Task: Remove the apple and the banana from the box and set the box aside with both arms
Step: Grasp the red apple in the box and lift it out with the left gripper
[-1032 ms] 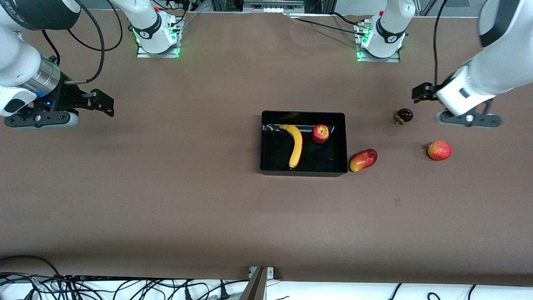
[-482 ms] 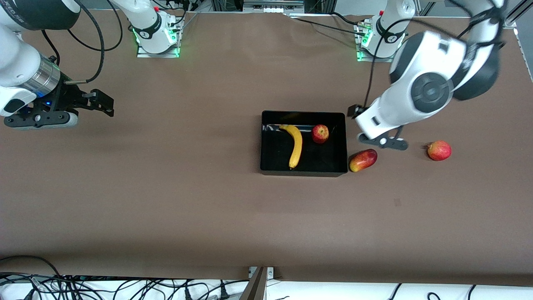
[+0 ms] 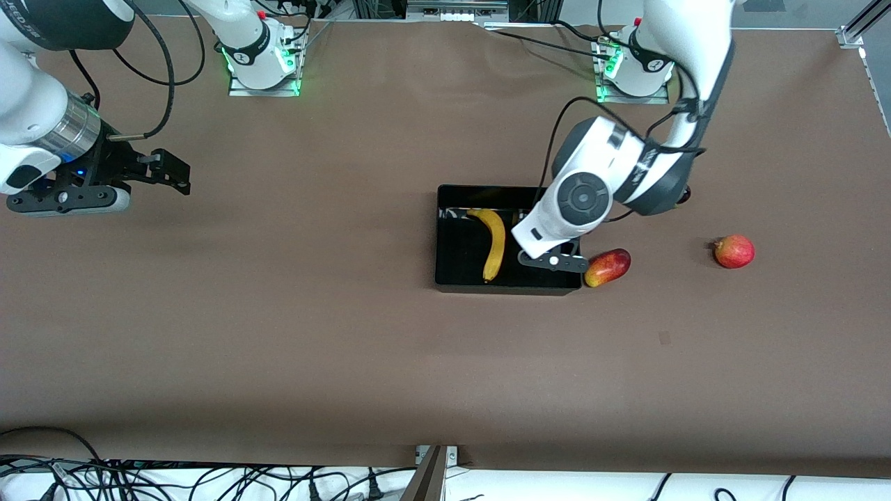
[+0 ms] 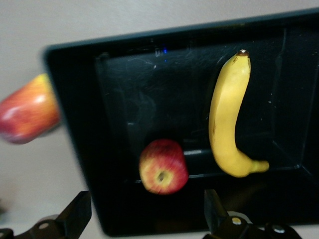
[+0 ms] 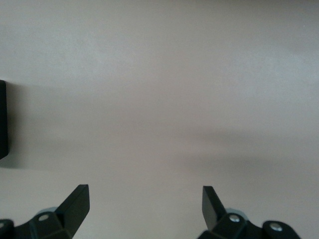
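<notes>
With jaws spread, the left gripper (image 4: 144, 219) hovers over the small red apple (image 4: 163, 166), which lies in the glossy black box (image 3: 452, 278) at three o'clock of the long yellow banana (image 3: 493, 243); descending off-centre could nudge the apple rolling, while the empty, spread right gripper (image 5: 142, 209) waits.

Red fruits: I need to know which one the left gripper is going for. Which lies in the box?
The apple, small and round, beside the banana in the box. The mango and the other red fruit lie on the table.

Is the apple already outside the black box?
No, the apple lies inside the box beside the banana, seen from the left wrist.
</notes>
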### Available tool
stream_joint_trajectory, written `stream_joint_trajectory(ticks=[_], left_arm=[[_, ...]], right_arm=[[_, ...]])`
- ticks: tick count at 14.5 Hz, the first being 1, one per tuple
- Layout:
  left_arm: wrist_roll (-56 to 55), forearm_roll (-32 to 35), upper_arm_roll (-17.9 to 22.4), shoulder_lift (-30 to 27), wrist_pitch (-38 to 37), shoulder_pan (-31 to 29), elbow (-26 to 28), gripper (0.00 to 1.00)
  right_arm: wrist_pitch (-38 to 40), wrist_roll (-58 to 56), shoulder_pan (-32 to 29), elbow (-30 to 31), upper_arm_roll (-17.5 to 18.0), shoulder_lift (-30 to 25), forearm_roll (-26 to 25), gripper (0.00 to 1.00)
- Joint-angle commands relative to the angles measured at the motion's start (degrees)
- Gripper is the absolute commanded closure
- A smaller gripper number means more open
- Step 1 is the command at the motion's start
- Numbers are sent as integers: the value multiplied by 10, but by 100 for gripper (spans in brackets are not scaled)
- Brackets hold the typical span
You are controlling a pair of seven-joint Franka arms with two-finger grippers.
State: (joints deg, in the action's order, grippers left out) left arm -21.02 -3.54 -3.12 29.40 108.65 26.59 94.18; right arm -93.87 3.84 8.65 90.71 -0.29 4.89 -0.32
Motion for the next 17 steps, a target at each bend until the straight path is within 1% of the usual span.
stream_joint_trajectory(ticks=[1,2,4,7,8,9,10,11,12,14,15,17], left_arm=[[-11,-4,8,-16,75,23,76,0],[-12,-2,8,-15,90,28,89,0],[-13,26,8,-15,121,28,118,0],[-17,28,7,-7,198,28,167,0],[-18,29,7,-5,210,28,171,0],[-18,29,7,-2,212,27,171,30],[-19,28,7,-3,211,27,169,65],[-18,29,7,-6,208,27,167,83],[-18,29,7,-10,205,27,166,94],[-16,28,8,-28,175,22,145,96],[-15,28,10,-39,133,19,118,96],[-11,29,13,-41,10,7,35,94]], right_arm=[[1,-1,2,-6,-3,1,8,0],[1,-1,2,-6,-2,1,8,0],[0,-1,2,-6,-1,1,8,0],[0,-6,2,-6,-1,1,7,0],[-1,-6,2,-6,-1,1,7,0],[-1,-1,2,-6,-1,1,7,0],[-1,-1,2,-6,-1,1,7,0],[-1,-2,2,-6,-1,1,8,0],[-2,-2,2,-6,-1,1,8,0],[-3,-2,2,-6,-1,1,8,0],[-3,-2,2,-6,-1,1,7,0],[-3,-2,2,-6,-1,1,8,0]])
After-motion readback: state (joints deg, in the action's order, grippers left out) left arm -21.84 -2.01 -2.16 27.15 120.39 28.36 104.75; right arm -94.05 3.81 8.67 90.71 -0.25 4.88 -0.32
